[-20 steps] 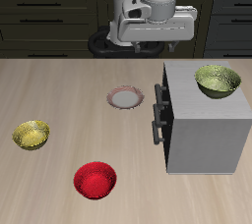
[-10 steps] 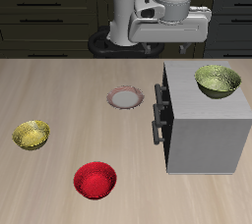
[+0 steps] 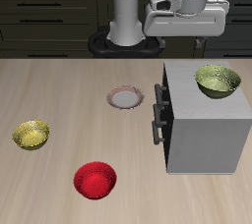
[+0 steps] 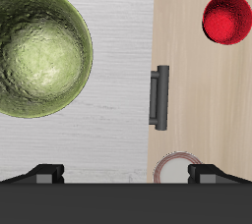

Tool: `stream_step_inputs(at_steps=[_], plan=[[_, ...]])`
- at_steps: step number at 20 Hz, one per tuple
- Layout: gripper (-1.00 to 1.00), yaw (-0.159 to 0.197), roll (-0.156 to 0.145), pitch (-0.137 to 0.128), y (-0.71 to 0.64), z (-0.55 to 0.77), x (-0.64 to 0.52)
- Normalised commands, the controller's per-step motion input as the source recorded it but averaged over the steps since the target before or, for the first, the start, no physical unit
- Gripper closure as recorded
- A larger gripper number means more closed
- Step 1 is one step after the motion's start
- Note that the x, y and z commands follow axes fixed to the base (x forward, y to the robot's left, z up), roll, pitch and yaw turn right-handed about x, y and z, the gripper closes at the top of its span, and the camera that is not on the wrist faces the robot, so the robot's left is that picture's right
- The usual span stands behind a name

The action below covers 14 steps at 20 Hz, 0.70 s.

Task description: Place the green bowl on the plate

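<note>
The green bowl sits upright on top of the grey cabinet, toward its back corner, untouched. In the wrist view it fills much of the frame, its shiny mottled inside facing up, with pale cabinet top all round it and the cabinet's dark handle beside.

The gripper hangs high above the cabinet, behind and a little to one side of the bowl, well apart from it. From the wrist camera the two fingertips show far apart with nothing between them, so the pincer is wide and holding nothing. Whether it is already centred over the bowl is hard to tell from these angles; I'd say it looks slightly off.

The plate, with its pink scalloped rim, lies bare on the table just beside the cabinet's handle side, lower than the bowl. Its edge peeps into the wrist view too.

Nearer the table's front edge are a red bowl and a yellow bowl, both clear of the plate.

So the job looks barely begun: nothing is lifted. What's left, as I judge it, is lining up over the bowl, coming down, gripping its rim, carrying it off the cabinet and setting it on the plate.
</note>
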Motion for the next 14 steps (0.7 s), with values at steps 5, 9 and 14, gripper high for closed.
stream_step_inputs(at_steps=[5, 9, 14], plan=[[-1.00, -0.002, -0.001, -0.033, 0.16, 0.24, 0.07], [-1.00, 0.008, -0.009, -0.040, 0.10, 0.22, 0.13], [-1.00, 0.037, -0.023, -0.041, 0.16, 0.17, 0.18]])
